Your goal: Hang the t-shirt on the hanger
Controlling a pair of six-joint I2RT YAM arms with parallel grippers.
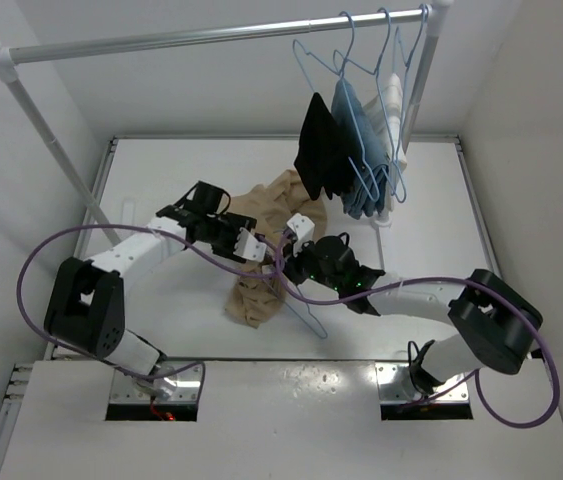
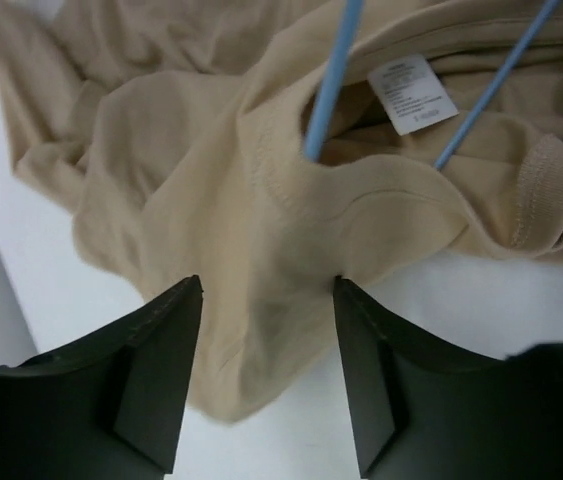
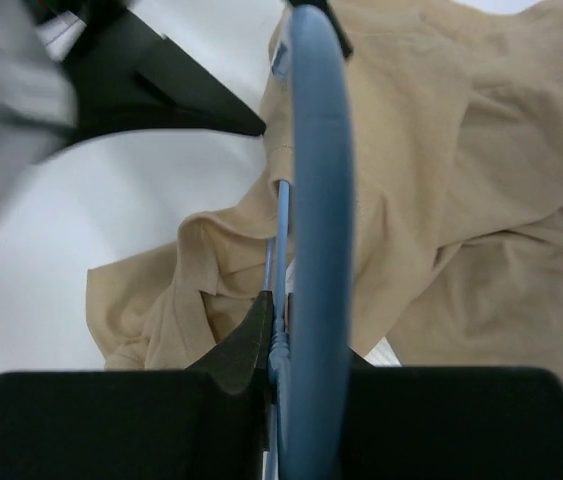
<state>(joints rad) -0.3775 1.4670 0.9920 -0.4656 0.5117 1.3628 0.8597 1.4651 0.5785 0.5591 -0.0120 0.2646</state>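
Note:
The tan t-shirt (image 1: 261,215) lies crumpled on the white table, its white neck label (image 2: 411,92) facing up. Two wires of the light-blue hanger (image 2: 329,85) run into its neck opening. My left gripper (image 2: 266,285) is open just above the collar fabric, and a fold of the shirt lies between and below its dark fingers (image 2: 161,370). My right gripper (image 3: 286,320) is shut on the hanger (image 3: 319,200) at its twisted neck, with the hook looming close to the camera. In the top view both grippers meet over the shirt, left gripper (image 1: 251,245) and right gripper (image 1: 296,262), and the hanger (image 1: 306,312) slopes toward the near edge.
A metal rail (image 1: 211,38) spans the back. At its right end hang a black garment (image 1: 319,150), a blue garment (image 1: 356,135) and a white one (image 1: 391,100) on similar blue hangers. Purple cables (image 1: 51,255) loop around both arms.

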